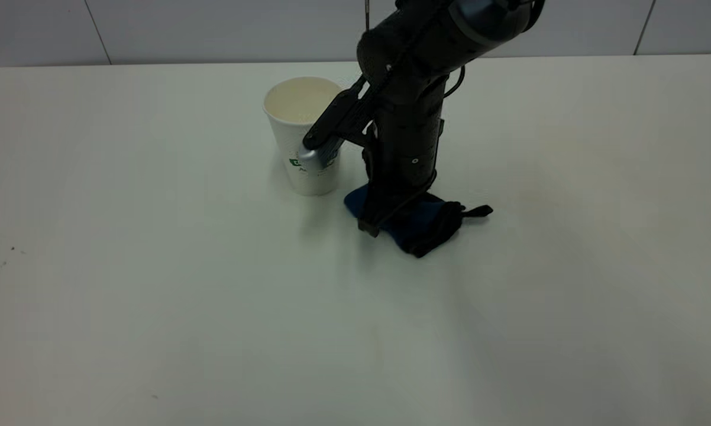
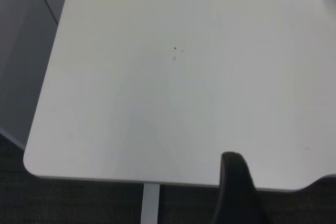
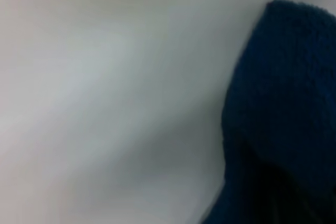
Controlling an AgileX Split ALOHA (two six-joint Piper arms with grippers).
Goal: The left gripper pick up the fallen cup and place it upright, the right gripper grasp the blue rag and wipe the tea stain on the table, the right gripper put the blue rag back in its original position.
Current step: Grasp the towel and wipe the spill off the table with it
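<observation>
Right tool [image 1: 372,225] pressed onto crumpled dark-blue cloth rag [image 1: 429,222] on white desk [image 1: 154,266]; finger opening cannot be determined. White paper cup [image 1: 305,139] upright alongside.

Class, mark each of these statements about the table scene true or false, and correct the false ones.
1. The cup lies on its side. False: it stands upright, mouth up.
2. The right gripper is down at the blue rag. True.
3. The blue rag sits left of the cup in the exterior view. False: it sits to the cup's right.
4. The table is white. True.
5. The rag is inside the cup. False: it lies on the table beside it.
</observation>
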